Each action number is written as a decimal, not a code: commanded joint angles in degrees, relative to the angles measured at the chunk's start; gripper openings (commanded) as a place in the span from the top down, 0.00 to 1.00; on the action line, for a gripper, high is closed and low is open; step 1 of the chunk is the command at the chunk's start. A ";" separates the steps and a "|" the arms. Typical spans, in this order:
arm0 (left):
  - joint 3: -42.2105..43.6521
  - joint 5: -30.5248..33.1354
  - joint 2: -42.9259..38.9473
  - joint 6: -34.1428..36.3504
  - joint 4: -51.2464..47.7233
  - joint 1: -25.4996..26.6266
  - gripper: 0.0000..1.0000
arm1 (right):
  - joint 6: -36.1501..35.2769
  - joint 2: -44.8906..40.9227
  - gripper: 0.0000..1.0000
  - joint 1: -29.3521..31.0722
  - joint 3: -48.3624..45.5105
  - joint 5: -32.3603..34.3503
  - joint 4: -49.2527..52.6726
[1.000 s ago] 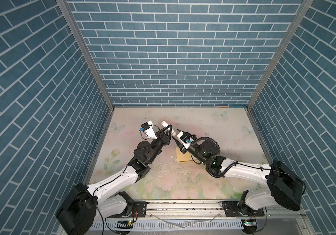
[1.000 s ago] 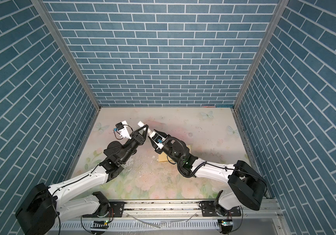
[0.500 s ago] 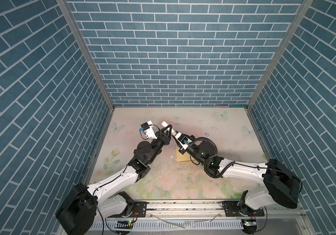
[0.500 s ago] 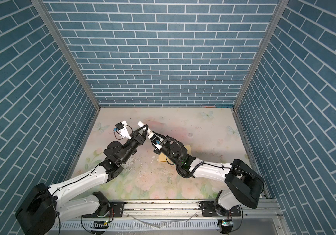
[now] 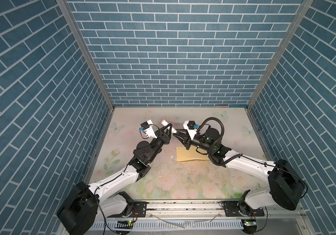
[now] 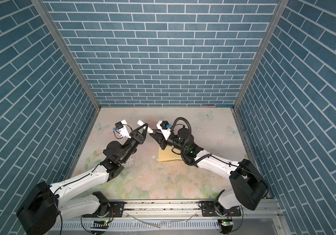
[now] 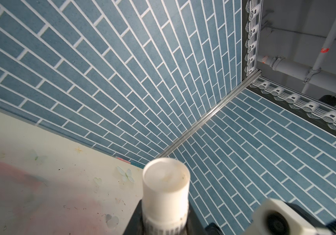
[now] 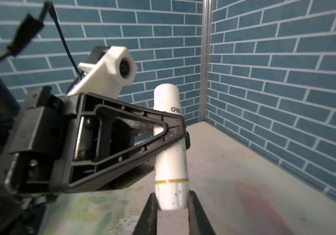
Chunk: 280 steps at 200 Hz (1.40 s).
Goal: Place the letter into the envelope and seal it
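Where the right arm (image 5: 248, 164) crosses, the envelope (image 5: 185, 155) disappears.

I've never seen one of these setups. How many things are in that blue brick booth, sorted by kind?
robot arms: 2
glue stick: 1
yellow envelope: 1
Total: 4
No loose letter shows anywhere on the table.
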<state>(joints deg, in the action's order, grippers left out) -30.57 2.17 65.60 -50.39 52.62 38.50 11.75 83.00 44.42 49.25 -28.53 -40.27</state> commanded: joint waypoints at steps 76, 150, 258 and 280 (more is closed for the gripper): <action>-0.77 -5.65 1.02 2.28 0.73 0.35 1.00 | 42.65 10.09 0.83 -7.36 8.45 -28.14 -23.44; -0.44 -2.01 -0.14 0.36 -1.00 0.35 1.00 | -1.55 -6.20 0.45 -3.02 -3.55 5.20 -4.05; -0.55 -1.38 -0.53 -0.12 -1.03 0.36 1.00 | -38.39 -2.96 0.41 13.08 -8.90 34.56 -15.36; -0.69 -1.38 -0.54 -0.15 -1.03 0.35 1.00 | -38.99 -1.33 0.49 13.93 -8.31 36.62 -17.23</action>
<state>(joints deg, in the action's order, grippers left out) -30.89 0.38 66.11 -50.59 50.83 38.65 -21.63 80.20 57.39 40.64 2.74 -52.49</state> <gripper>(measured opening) 0.284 0.550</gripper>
